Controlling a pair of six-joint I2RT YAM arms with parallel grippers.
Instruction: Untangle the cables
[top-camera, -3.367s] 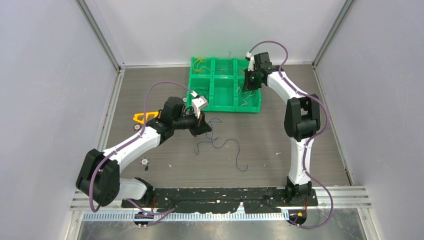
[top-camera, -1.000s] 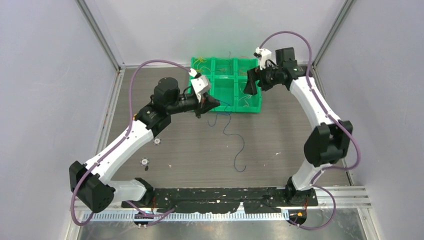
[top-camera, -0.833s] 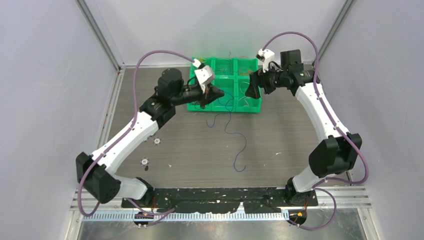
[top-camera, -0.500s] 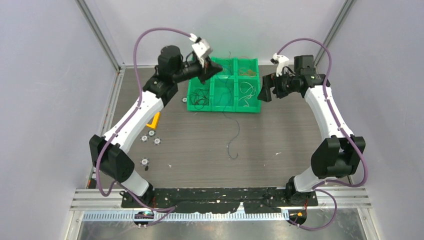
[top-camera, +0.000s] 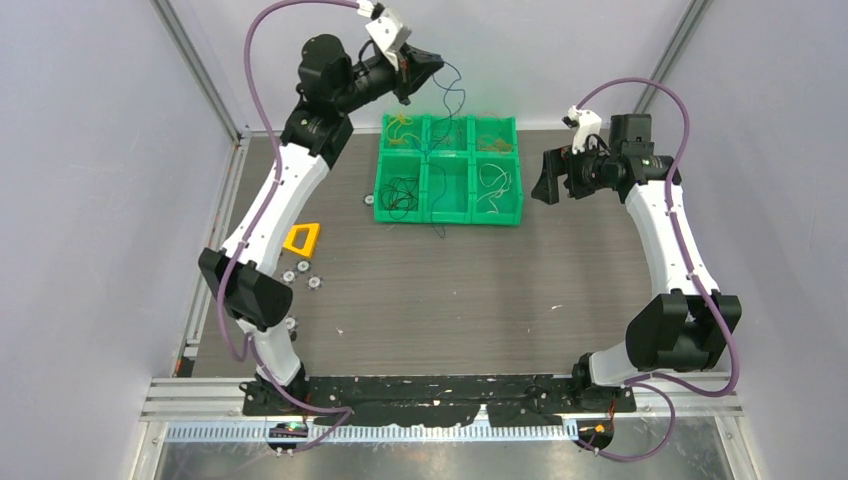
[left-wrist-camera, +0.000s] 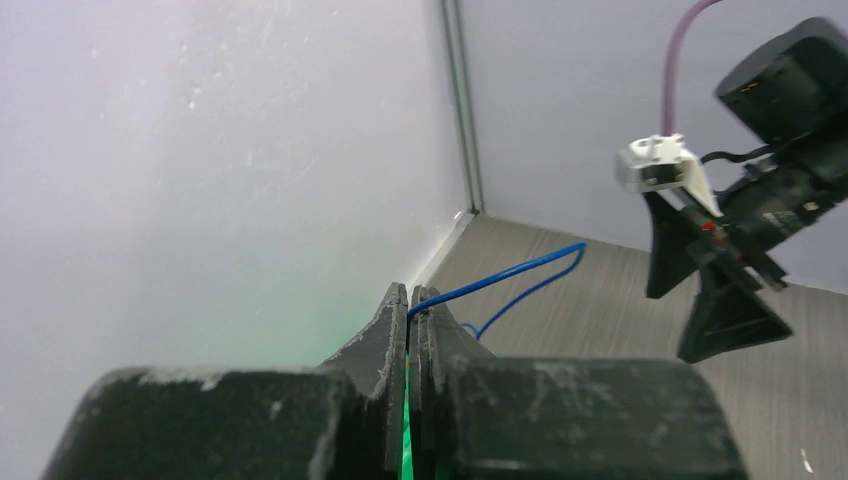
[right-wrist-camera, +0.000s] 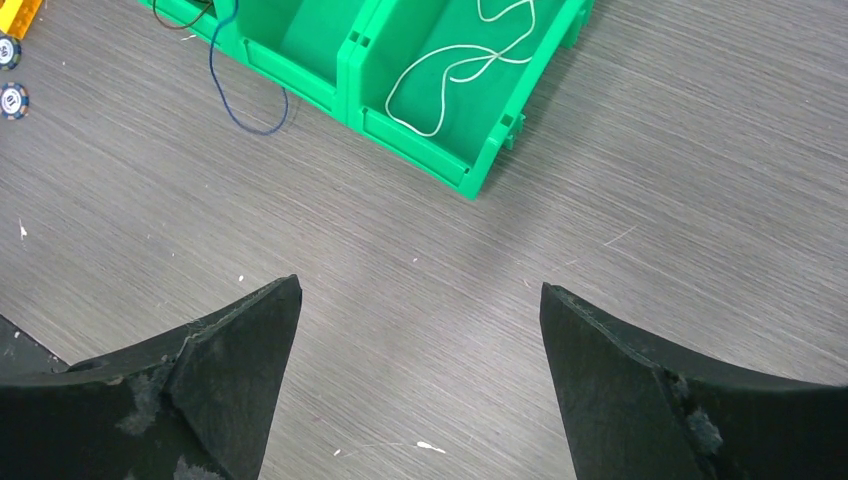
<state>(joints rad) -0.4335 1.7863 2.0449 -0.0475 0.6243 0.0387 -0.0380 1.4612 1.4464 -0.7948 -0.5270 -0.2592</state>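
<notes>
My left gripper (top-camera: 435, 68) is raised high near the back wall, shut on a thin blue cable (top-camera: 447, 100). In the left wrist view the cable (left-wrist-camera: 510, 270) leaves the closed left gripper (left-wrist-camera: 410, 292) to the right. It hangs down across the green six-compartment bin (top-camera: 495, 217), and its lower end (right-wrist-camera: 245, 125) curls on the table just in front of the bin. My right gripper (top-camera: 540, 182) is open and holds nothing. It hovers over bare table right of the bin (right-wrist-camera: 420, 150). A white cable (right-wrist-camera: 460, 65) lies in the bin's front right compartment and a black cable (top-camera: 400, 192) in the front left.
Yellow cables (top-camera: 402, 128) sit in the bin's back left compartment. A yellow triangular piece (top-camera: 300, 238) and several small round pieces (top-camera: 300, 277) lie on the table's left side. Grey walls close in the back and both sides.
The left gripper has climbed up and back toward the rear wall, drawing the blue cable off the table until only its end touches. The right gripper has drawn back to the right, away from the bin.
</notes>
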